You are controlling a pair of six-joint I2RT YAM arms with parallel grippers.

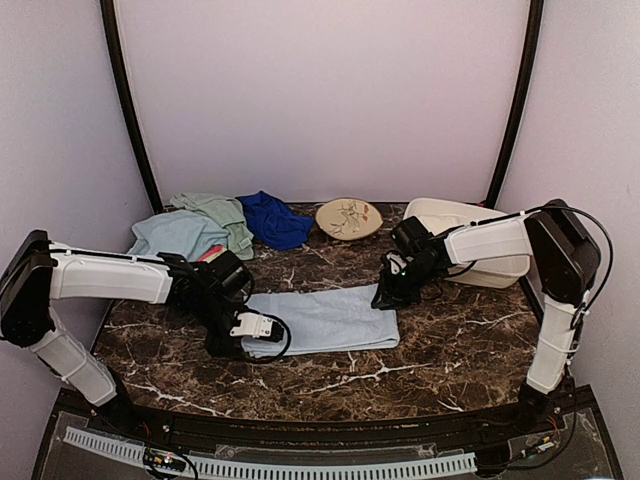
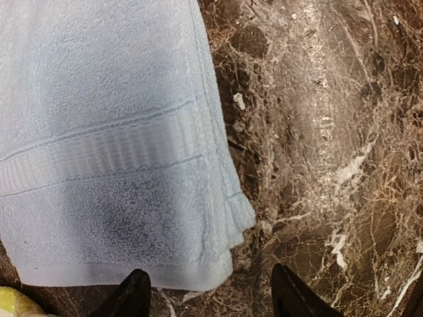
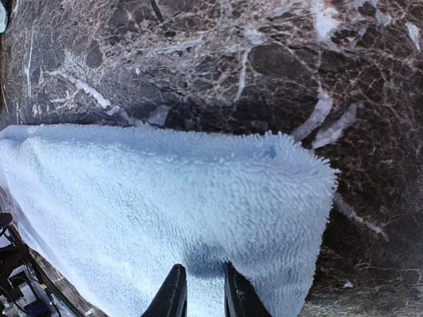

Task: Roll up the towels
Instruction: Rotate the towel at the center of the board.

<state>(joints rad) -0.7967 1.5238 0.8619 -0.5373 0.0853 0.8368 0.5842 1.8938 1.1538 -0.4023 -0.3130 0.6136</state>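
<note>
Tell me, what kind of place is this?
Probably a robot test booth: plain white walls enclose a marble-look table, with a left arm and right arm mounted at its near edge.

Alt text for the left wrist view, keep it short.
The left gripper is open, its two dark fingertips apart with nothing between them. Just beyond them the folded corner of a light blue towel lies flat on the brown marble table.

Folded light blue towel (image 1: 325, 318), flat, unrolled
</note>
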